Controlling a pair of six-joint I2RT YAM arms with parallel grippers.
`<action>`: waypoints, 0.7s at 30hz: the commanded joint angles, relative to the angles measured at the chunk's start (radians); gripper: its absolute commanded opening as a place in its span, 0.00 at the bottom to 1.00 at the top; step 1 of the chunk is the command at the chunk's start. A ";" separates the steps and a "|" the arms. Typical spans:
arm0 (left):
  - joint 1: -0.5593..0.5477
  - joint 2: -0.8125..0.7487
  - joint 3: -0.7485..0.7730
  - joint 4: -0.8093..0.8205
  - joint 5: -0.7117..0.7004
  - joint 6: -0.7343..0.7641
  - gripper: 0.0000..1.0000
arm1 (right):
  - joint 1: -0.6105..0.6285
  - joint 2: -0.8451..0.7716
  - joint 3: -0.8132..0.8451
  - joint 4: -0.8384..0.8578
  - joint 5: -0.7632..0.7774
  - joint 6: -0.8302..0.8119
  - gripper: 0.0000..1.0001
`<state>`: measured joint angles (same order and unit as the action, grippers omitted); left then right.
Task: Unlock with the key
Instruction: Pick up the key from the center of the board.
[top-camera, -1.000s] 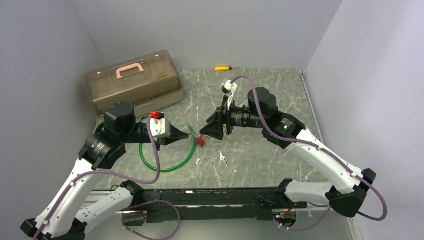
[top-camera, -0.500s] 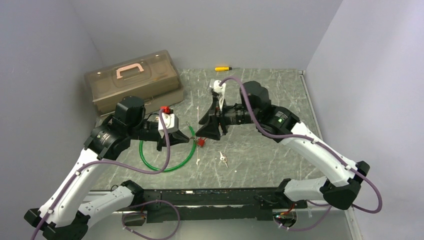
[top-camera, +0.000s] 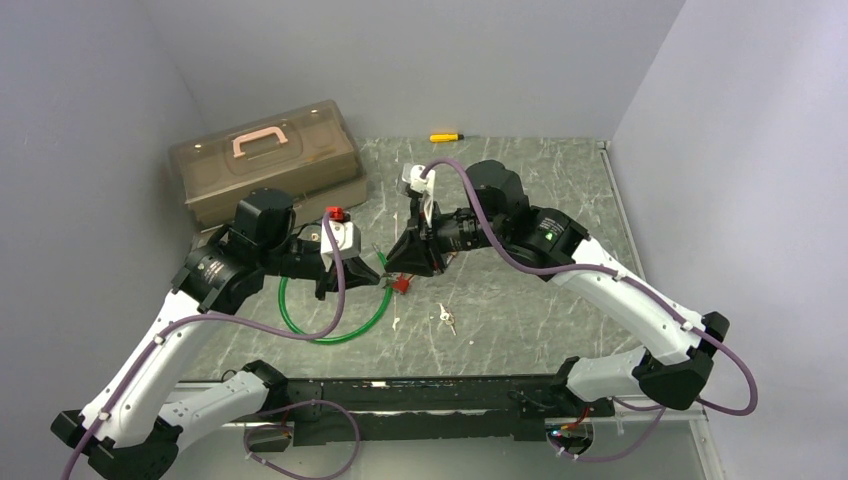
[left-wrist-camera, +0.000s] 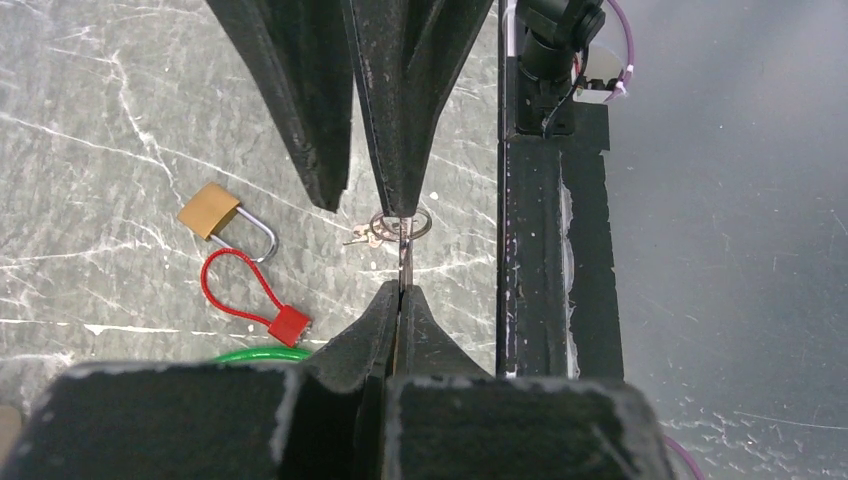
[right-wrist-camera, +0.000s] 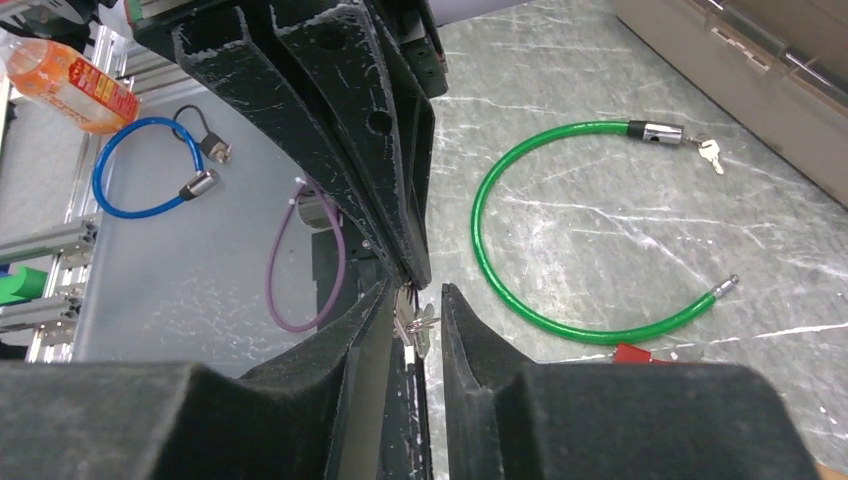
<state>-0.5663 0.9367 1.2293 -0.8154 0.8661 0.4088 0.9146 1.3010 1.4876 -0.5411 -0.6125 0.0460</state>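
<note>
Near the padlock (left-wrist-camera: 212, 212), what holds the key (left-wrist-camera: 403, 262)? (Operator)
The left gripper (left-wrist-camera: 400, 292), clamped shut. The right gripper (right-wrist-camera: 418, 295) stands part-open astride the ring (left-wrist-camera: 400, 225); premature release risks a drop. (Technician)

Bright, even light; faint shadows.

Robotics lab test cell: plain grey partition walls (top-camera: 400, 60) boxing marble-look table (top-camera: 540, 190), white robot arms (top-camera: 620, 300) bolted to black rail (top-camera: 440, 393), purple cabling (right-wrist-camera: 270, 270), aluminium extrusion framing (right-wrist-camera: 45, 240) alongside.
</note>
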 joint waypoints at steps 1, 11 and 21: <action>-0.004 0.000 0.046 0.004 0.011 -0.022 0.00 | 0.010 -0.020 0.009 0.007 -0.026 -0.024 0.26; -0.006 -0.001 0.046 0.006 0.004 -0.023 0.00 | 0.015 -0.018 -0.004 0.006 -0.073 -0.029 0.23; -0.005 0.000 0.057 0.008 -0.007 -0.029 0.00 | 0.036 -0.015 -0.017 0.013 -0.051 -0.037 0.00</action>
<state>-0.5678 0.9401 1.2419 -0.8360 0.8658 0.3969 0.9382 1.3010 1.4746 -0.5407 -0.6598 0.0235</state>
